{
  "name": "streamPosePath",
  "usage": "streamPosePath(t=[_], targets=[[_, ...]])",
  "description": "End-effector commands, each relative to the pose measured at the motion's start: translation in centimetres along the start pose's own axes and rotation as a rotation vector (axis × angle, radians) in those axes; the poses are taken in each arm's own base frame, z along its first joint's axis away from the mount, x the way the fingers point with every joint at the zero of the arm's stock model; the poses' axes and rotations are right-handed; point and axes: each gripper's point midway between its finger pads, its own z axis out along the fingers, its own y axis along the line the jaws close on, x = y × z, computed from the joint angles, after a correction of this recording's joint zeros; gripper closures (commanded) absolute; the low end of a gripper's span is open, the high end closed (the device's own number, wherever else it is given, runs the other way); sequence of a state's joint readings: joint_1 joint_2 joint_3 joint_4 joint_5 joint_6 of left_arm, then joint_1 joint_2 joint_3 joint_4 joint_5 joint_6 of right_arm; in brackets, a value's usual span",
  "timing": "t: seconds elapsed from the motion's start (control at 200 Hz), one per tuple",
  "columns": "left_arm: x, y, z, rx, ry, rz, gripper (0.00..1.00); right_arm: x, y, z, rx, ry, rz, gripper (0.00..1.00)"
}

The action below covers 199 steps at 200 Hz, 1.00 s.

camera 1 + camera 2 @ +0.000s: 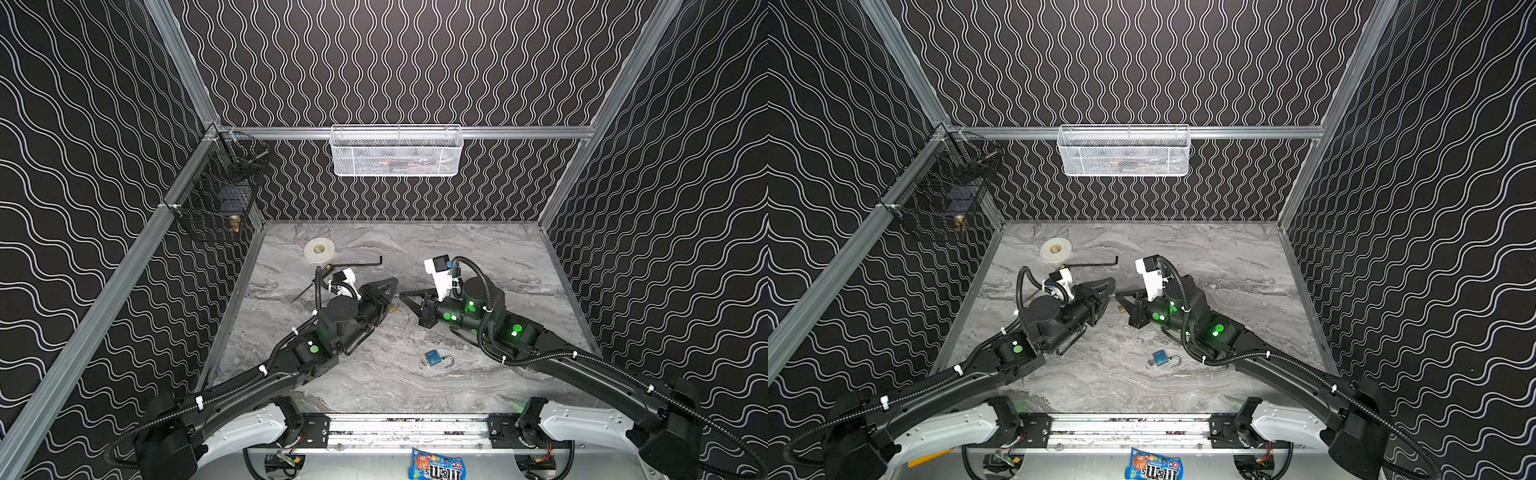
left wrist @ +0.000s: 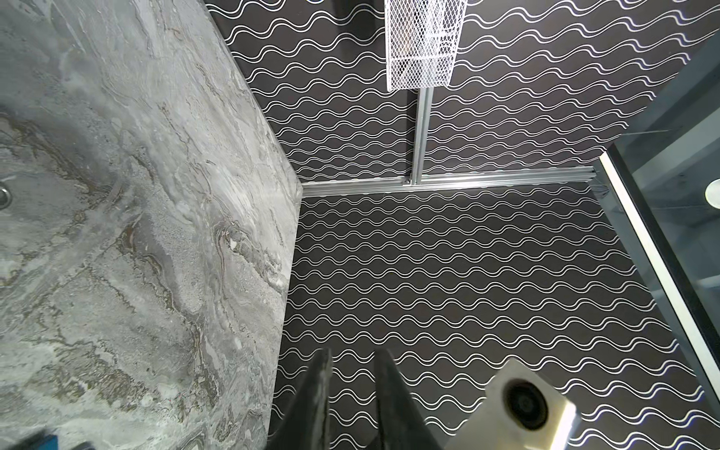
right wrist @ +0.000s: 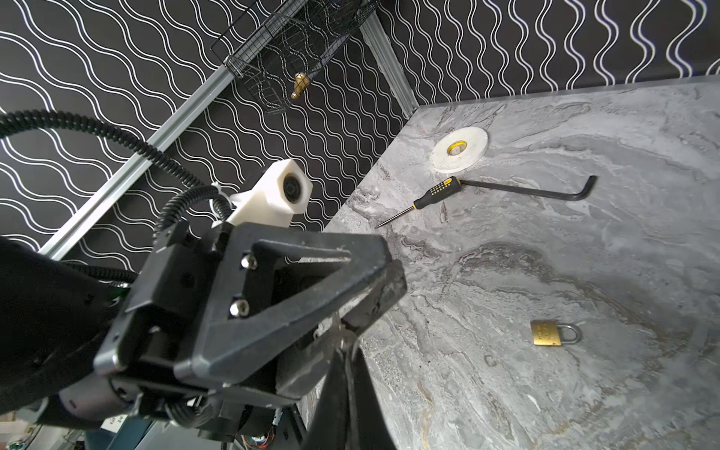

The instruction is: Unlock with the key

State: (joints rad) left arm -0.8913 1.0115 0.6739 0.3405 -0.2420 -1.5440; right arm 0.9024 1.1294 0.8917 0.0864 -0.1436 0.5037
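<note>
We work on a grey marbled tabletop point(image 1: 490, 245), and the two arms meet over its middle.

The left end effector point(image 3: 370, 311) reaches in from the left. In the left wrist view its jaws stand only narrowly apart. We cannot tell whether they have anything between them.

The right end effector point(image 3: 345, 352) comes in from the right and is closed. In the right wrist view the small silvery key point(image 3: 338, 330) sits at its fingertips, and we judge it pinched there. The left end effector's tips are right against the key.

The brass padlock point(image 3: 546, 333) lies flat on the tabletop with its shackle closed. It is just below and between the two end effectors. In a top view only a brass glint point(image 1: 392, 308) shows, at the left tip. Its long axis, body to shackle, runs along the tabletop, so the keyhole end faces sideways, not up. The top views are too small for us to say which way in the scene.

A blue padlock point(image 1: 433, 358) lies nearer to us, its shackle already swung open.

We judge both arms about equally near the brass padlock. The right carries the key, which hangs above the lock, so it must come down and turn level to meet the keyhole.
</note>
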Motion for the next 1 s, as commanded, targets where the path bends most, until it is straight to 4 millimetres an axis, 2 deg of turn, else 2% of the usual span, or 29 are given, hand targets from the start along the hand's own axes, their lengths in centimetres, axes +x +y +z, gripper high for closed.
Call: streamPosePath(t=[0.0,0.4,0.561,0.671,0.801,0.861,0.991], targets=[[-0.1,-0.4,0.0,0.02,-0.008,-0.025,0.8,-0.6,0.3,-0.2,-0.005,-0.024,-0.025,1.0],[-0.1,0.0,-0.1,0.006,-0.007,-0.022,0.97,-0.6,0.2,-0.3,0.002,-0.025,-0.036,1.0],[-0.1,0.0,0.0,0.003,-0.003,-0.013,1.0,-0.8,0.3,-0.3,0.001,-0.027,-0.036,1.0],[-0.1,-0.1,-0.1,0.002,-0.001,0.011,1.0,-1.1,0.4,-0.4,0.004,-0.037,-0.031,0.87],[-0.3,-0.7,-0.4,0.02,-0.005,0.066,1.0,-1.8,0.6,-1.2,0.009,-0.057,-0.021,0.65],[-0.5,-1.1,-0.5,0.026,-0.002,0.119,1.0,-2.1,0.7,-1.6,0.011,-0.06,-0.017,0.59],[-1.2,-1.7,-0.6,0.033,0.029,0.25,1.0,-2.4,1.1,-2.1,-0.01,-0.011,0.008,0.53]])
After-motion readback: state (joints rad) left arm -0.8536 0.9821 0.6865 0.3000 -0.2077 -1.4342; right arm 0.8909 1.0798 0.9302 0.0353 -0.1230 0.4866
